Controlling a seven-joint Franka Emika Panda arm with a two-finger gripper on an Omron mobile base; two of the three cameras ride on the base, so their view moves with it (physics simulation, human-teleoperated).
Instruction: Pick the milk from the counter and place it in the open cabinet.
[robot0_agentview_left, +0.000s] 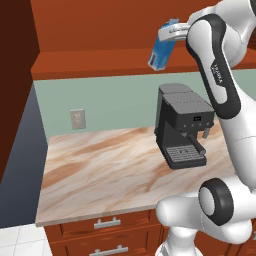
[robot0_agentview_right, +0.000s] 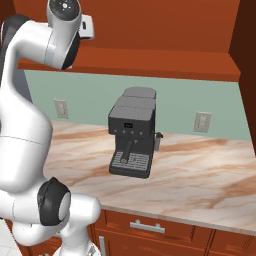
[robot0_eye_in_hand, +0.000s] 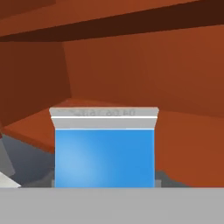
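Observation:
The milk (robot0_agentview_left: 162, 49), a small blue carton with a pale top, hangs tilted in the air in front of the open cabinet (robot0_agentview_left: 95, 27). Its lower end is level with the cabinet's thick bottom shelf (robot0_agentview_left: 90, 69). My gripper (robot0_agentview_left: 173, 31) is shut on the carton's top end. In the hand view the milk (robot0_eye_in_hand: 104, 151) sits between the fingers, and beyond it are the open cabinet's (robot0_eye_in_hand: 140, 74) red-brown back panel and shelf. In the right base view the hand (robot0_agentview_right: 87, 26) is raised against the open cabinet (robot0_agentview_right: 165, 27). The counter is in view below.
A dark coffee machine (robot0_agentview_left: 181, 125) stands below the held carton on a marbled worktop (robot0_agentview_left: 100, 165) over silver-handled drawers (robot0_agentview_left: 106, 223). Wall outlets (robot0_agentview_left: 77, 119) are set in the green backsplash. A dark red-brown side panel (robot0_agentview_left: 15, 80) rises at the left.

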